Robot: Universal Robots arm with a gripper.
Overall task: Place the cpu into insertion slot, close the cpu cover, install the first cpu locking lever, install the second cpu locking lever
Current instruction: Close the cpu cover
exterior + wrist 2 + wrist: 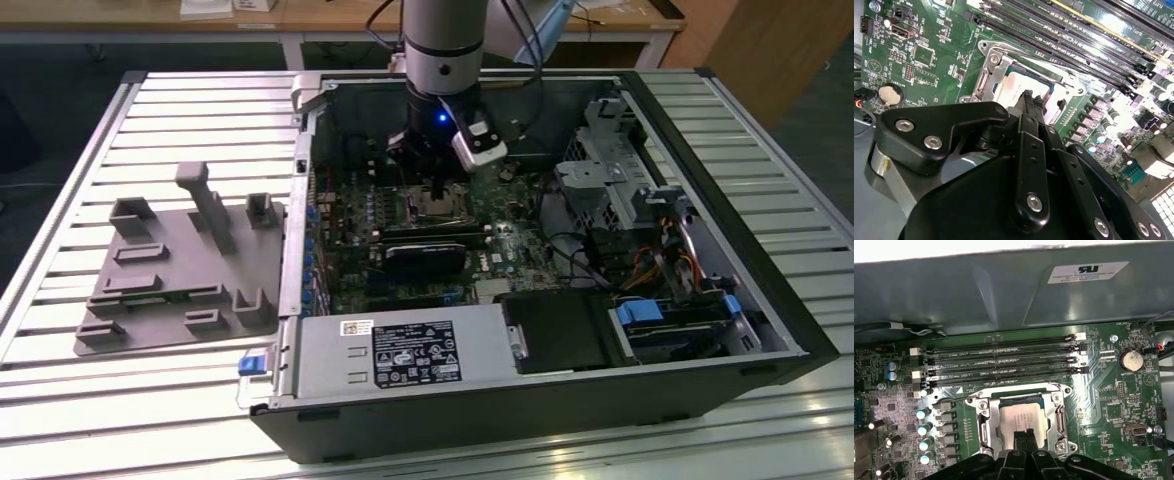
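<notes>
Above the insertion slot (985, 412), our gripper (1024, 433) hovers.
We see its jaws pinched together, empty; the cpu (1021, 415) sits seated directly beneath.

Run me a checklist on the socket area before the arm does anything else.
1. The cpu lies flat in the insertion slot: ok.
2. The cpu cover frames the chip on all visible sides: ok. Fully pressed down: cannot tell.
3. Locking levers latched: cannot tell.
4. The tool is shut, with its tip over the cpu's near edge in both wrist views: ok.
5. Tool touching the chip or just above it: cannot tell.
6. The memory slots beside the socket are apart from the tool: ok.
</notes>
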